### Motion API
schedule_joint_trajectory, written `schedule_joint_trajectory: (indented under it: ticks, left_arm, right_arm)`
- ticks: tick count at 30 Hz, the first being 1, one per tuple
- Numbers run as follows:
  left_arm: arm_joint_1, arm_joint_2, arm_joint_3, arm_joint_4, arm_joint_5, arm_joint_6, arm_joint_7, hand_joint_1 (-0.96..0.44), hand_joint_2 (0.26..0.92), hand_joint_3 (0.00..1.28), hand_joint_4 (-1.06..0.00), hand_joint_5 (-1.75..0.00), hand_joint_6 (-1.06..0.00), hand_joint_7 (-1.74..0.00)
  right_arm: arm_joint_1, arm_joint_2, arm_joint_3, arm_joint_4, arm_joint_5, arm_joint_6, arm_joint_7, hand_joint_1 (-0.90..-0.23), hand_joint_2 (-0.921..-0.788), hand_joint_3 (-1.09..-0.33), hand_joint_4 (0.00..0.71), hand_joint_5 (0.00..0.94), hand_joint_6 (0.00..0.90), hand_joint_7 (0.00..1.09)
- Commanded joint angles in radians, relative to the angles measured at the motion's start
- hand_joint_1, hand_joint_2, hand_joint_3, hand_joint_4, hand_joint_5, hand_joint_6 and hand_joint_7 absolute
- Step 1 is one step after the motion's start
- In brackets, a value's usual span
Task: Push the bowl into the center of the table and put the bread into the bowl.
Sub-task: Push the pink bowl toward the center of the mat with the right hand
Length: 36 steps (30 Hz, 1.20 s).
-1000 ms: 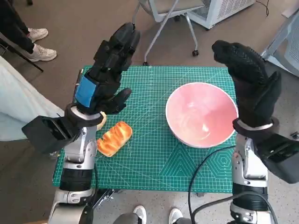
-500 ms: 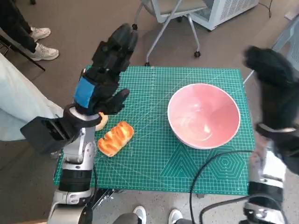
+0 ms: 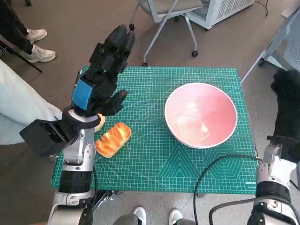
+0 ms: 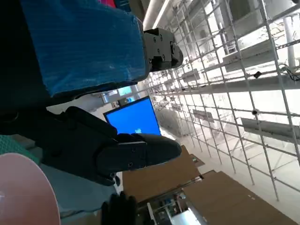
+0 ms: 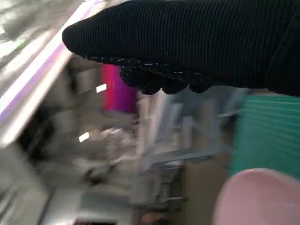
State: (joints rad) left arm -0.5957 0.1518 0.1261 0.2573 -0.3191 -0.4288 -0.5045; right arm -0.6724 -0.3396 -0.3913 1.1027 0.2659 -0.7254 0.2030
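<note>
On the green cutting mat [image 3: 154,154] that covers the table, a pink bowl [image 3: 200,115] is seen standing upright on the right half, closer to the right edge than to the middle. The bowl is seen to hold nothing. A loaf of bread [image 3: 113,139] is seen lying on the mat near the left edge, well apart from the bowl, its glazed orange top turned upward.

Above the mat's left part the left hand [image 3: 101,77] is held raised, its blue-taped back turned to the camera; its fingers are spread and extended toward the far edge, its thumb is stuck out toward the bowl, and nothing is held in it. The bread is seen just beside and below its wrist, untouched.

At the right edge of the head view the right hand [image 3: 288,105] is seen off the mat, beyond the table's right side, apart from the bowl. Whether its fingers are spread or curled cannot be told; in the blurred right wrist view the glove's dark band and the bowl's rim are made out.

Feet of a person [image 3: 36,44] are seen on the floor beyond the table's left corner.
</note>
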Motion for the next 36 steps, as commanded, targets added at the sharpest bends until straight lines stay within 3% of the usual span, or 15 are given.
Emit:
schedule_joint_trajectory:
  ticks: [1, 11, 19, 36]
  left_arm:
    - [0.003, 0.007, 0.007, 0.015, 0.008, -0.023, 0.005, -0.63, 0.921, 0.52, -0.02, -0.01, 0.00, -0.31]
    - [0.001, 0.017, 0.011, 0.025, 0.008, -0.035, 0.002, -0.62, 0.921, 0.53, -0.02, -0.01, 0.00, -0.31]
    - [0.017, 0.030, 0.015, -0.001, 0.008, -0.026, 0.007, -0.62, 0.921, 0.53, -0.02, -0.01, 0.00, -0.31]
    - [0.069, 0.061, 0.029, -0.059, 0.010, -0.013, 0.030, -0.63, 0.921, 0.52, -0.01, 0.00, 0.00, -0.28]
  right_arm:
    - [-0.015, 0.000, 0.004, 0.111, -0.025, 0.067, -0.031, -0.582, -0.921, -0.832, 0.103, 0.000, 0.144, 0.25]
    - [-0.037, 0.045, 0.027, 0.185, -0.058, 0.215, -0.069, -0.619, -0.921, -0.835, 0.141, 0.016, 0.171, 0.24]
    - [-0.059, 0.112, 0.005, 0.196, -0.029, 0.285, -0.051, -0.631, -0.921, -0.817, 0.124, 0.003, 0.170, 0.23]
    - [-0.116, 0.208, 0.010, 0.201, -0.044, 0.306, -0.040, -0.643, -0.921, -0.788, 0.121, 0.003, 0.188, 0.23]
